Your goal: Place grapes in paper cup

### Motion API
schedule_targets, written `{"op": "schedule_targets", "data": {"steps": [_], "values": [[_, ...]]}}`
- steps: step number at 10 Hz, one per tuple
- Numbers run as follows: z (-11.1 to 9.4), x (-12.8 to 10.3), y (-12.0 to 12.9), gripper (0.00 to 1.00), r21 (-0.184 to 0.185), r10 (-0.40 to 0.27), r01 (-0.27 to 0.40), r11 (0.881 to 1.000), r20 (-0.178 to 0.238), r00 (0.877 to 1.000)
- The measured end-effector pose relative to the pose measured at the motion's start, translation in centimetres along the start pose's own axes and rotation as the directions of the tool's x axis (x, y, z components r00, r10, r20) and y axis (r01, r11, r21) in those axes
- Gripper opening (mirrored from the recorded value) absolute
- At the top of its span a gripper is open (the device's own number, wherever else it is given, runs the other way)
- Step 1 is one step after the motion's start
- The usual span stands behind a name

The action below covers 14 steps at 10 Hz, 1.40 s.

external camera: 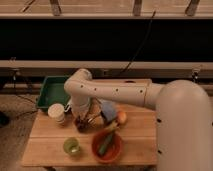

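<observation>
Above the table (45, 145), the claw (84, 121) is at the grapes (81, 125), just right of the paper cup (57, 112); whether it grips them, I cannot tell.

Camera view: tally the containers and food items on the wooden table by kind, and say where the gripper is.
Cups: 2, a white paper cup and a translucent green cup
Bowls: 1, an orange bowl
Trays: 1, a green tray
Grape bunches: 1, dark purple grapes
Round orange fruit: 1
Total of these: 6
The gripper is at the grapes, right of the paper cup; whether it grips them, I cannot tell.
</observation>
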Motion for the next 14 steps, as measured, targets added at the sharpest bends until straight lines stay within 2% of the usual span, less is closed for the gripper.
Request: {"op": "schedule_targets", "data": {"steps": [3, 5, 7, 10, 14], "values": [[-4.0, -2.3, -3.3, 0.00, 0.027, -0.072, 0.073, 0.997, -0.031, 0.997], [-6.9, -3.8, -6.2, 0.00, 0.033, -0.127, 0.130, 0.991, -0.065, 0.990], [-8.2, -4.4, -8.5, 0.00, 0.036, -0.164, 0.168, 0.985, -0.085, 0.983], [-10.0, -2.9, -11.7, 0.00, 0.040, -0.184, 0.189, 0.981, -0.115, 0.976], [-10.3, 0.4, -13.0, 0.00, 0.046, -0.156, 0.163, 0.986, -0.128, 0.979]]}}
